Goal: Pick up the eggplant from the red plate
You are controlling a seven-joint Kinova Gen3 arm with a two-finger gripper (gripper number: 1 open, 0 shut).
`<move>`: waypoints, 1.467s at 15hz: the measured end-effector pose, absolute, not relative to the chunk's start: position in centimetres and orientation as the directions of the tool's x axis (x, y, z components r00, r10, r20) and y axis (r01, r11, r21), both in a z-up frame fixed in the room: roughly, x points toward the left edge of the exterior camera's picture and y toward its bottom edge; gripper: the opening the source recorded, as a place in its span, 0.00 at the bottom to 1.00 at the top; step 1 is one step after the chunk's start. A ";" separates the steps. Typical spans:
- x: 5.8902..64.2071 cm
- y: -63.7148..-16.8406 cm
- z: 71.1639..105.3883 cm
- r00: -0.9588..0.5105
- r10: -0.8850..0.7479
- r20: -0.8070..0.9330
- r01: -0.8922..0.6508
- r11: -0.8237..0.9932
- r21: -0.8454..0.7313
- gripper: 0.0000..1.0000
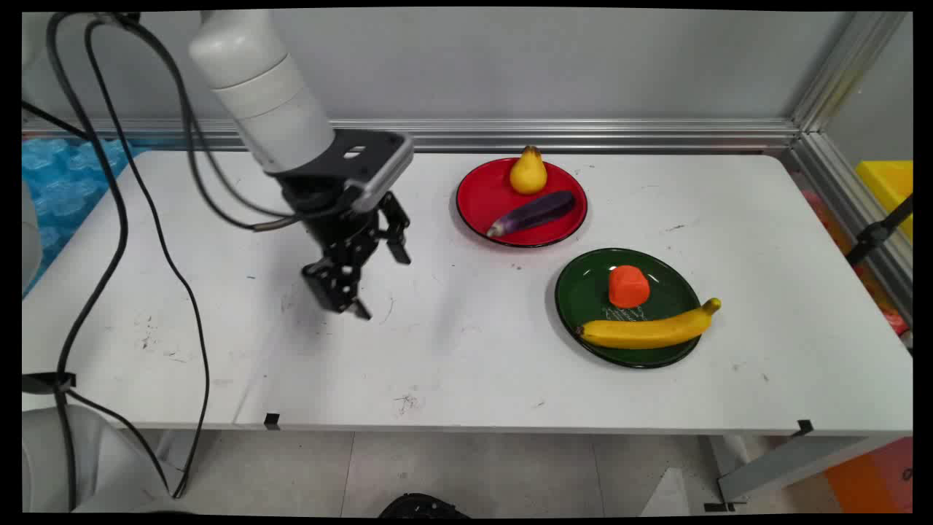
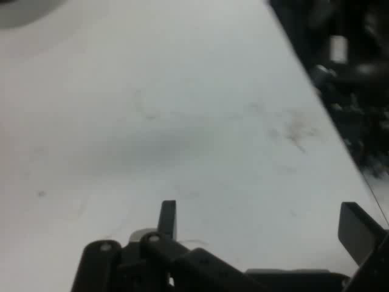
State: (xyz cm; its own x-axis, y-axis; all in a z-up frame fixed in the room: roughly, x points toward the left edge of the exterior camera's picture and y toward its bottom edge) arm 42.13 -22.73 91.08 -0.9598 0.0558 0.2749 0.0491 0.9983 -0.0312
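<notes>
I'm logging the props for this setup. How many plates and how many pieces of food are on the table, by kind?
Plates: 2 (red plate, green plate)
Pears: 1 (pear)
Eggplants: 1 (eggplant)
Bananas: 1 (banana)
Orange pieces: 1 (orange block)
Total: 6

White table point(image 1: 474, 350) (scuffed) carries red plate point(image 1: 477, 208), green plate point(image 1: 583, 295).
</notes>
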 end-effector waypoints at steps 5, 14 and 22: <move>41.6 -25.6 91.2 -0.933 -0.131 0.335 -0.161 0.985 -0.062 1.00; 39.4 -32.2 89.1 -0.777 -0.440 0.451 -0.531 0.843 -0.092 1.00; 37.3 -38.9 84.0 -0.587 -0.629 0.509 -0.761 0.644 -0.082 1.00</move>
State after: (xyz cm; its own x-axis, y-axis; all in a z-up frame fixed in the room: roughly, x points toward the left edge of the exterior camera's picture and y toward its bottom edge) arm 37.30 -38.86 83.99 -0.5873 -0.6289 0.5094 -0.7605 0.6442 -0.0815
